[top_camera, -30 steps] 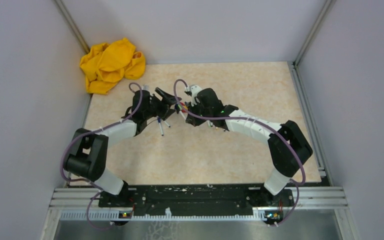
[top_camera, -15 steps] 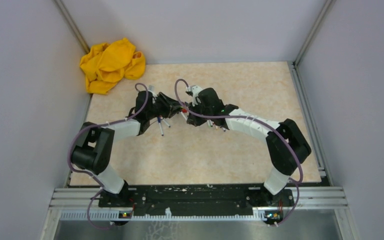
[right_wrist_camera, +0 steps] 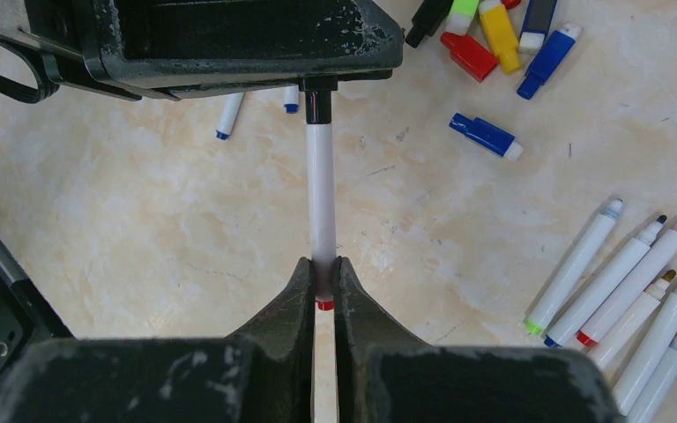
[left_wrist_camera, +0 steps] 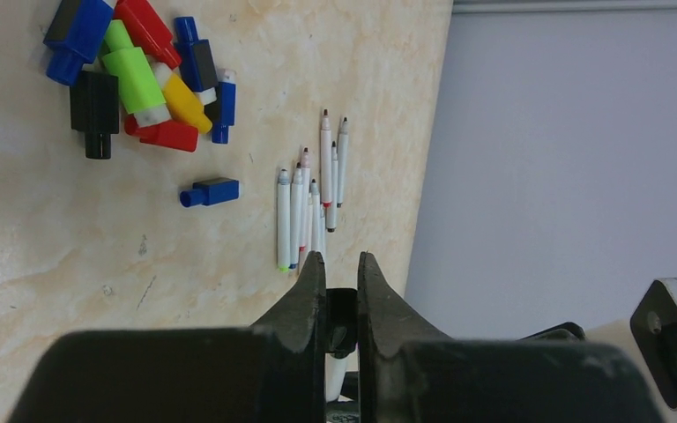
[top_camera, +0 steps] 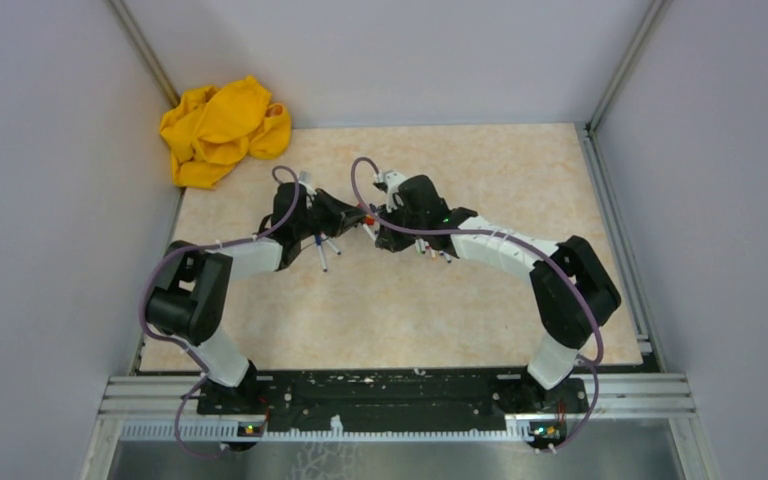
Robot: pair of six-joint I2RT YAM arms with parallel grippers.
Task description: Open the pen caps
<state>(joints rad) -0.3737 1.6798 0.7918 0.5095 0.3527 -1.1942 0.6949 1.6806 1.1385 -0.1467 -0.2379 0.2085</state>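
Observation:
One pen with a white barrel and a red ring is held level between the two arms. My right gripper is shut on its barrel just above the red ring. The pen's black cap runs into my left gripper, whose jaws are shut on that black cap. In the top view the left gripper and right gripper meet tip to tip above the table's middle. Several uncapped pens lie in a row below, and loose coloured pen caps are piled nearby.
A single blue cap lies apart from the pile. Several uncapped pens rest at the right of the right wrist view. A crumpled yellow cloth sits in the back left corner. Grey walls close in the table.
My left gripper moved right to the pen's end and went from wide open to shut on the black cap. The right gripper stayed put, holding the barrel.

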